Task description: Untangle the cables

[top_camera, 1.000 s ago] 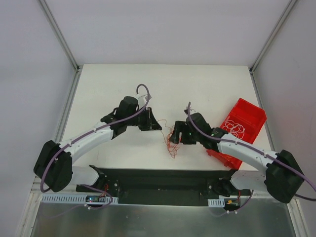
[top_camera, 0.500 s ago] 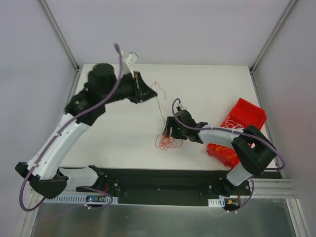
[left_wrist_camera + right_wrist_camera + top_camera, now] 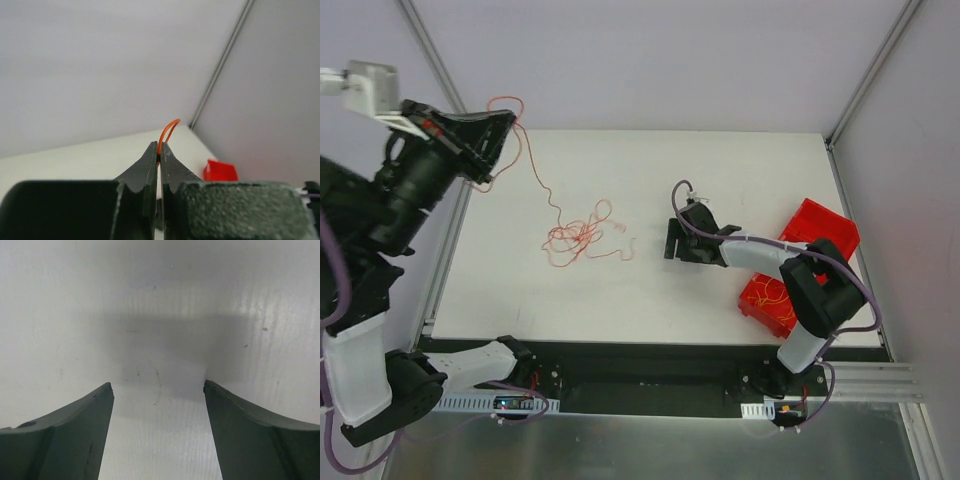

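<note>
Left gripper (image 3: 159, 150) is pinching one red-orange cable (image 3: 170, 122) between fully closed jaws, holding it high beyond the table's (image 3: 720, 170) far-left corner. The strand is trailing down into a loose tangle (image 3: 582, 240) lying mid-table, so separation appears only begun. Right gripper (image 3: 157, 387) is hovering wide and empty over bare table. More cables are lying in the bin (image 3: 825, 232).

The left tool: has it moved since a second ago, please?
Yes: the left tool swung left, past the table's far-left corner, trailing a red cable.
</note>
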Robot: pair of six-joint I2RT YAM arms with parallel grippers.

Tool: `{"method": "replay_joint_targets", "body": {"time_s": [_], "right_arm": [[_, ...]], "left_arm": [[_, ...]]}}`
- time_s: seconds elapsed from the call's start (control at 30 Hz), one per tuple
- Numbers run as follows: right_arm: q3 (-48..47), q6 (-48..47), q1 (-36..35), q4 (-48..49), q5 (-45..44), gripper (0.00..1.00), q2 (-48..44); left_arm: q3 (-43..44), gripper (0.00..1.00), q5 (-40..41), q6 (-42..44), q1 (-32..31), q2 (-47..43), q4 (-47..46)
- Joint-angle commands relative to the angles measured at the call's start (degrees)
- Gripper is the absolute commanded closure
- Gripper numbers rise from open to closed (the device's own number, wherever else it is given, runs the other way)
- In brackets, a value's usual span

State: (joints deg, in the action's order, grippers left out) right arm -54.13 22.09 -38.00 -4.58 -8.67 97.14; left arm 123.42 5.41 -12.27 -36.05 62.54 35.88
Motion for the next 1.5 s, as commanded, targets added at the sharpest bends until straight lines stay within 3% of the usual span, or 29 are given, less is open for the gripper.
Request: {"method": "replay_joint_targets", "body": {"time_s": [0.0, 0.17, 0.3, 0.53, 1.13, 1.47], "right_arm": [[-2.65, -4.5, 0.29, -5.7, -3.99, 0.24, -2.92], [-0.54, -10.3, -1.81, -2.73, 2.14, 0.19, -11.52], [0.86, -11.8, -7.34, 3.77, 10.57, 0.16, -17.85], [10.08, -4.26, -14.21, 21.68, 9.02, 0.16, -23.75], [8.69, 1.56, -18.25, 25.14, -3.37, 0.22, -15.77], [4.74, -0.46, -21.15, 25.24, -6.8, 0.23, -11.36]], "left_arm": [[-7.65, 1.0, 4.08, 1.29, -0.33, 2.67, 4.82], [-13.28, 1.0, 2.15, -1.43, -0.33, 1.79, 4.73], [-17.32, 1.0, 0.57, -4.07, -0.33, 1.88, 4.29], [-20.14, 1.0, -3.56, -8.38, -0.33, 2.32, 3.15], [-26.21, 1.0, -16.74, -16.12, -0.33, 2.32, -3.53], [-26.03, 1.0, -19.47, -16.99, -0.25, 1.71, -4.68]]}}
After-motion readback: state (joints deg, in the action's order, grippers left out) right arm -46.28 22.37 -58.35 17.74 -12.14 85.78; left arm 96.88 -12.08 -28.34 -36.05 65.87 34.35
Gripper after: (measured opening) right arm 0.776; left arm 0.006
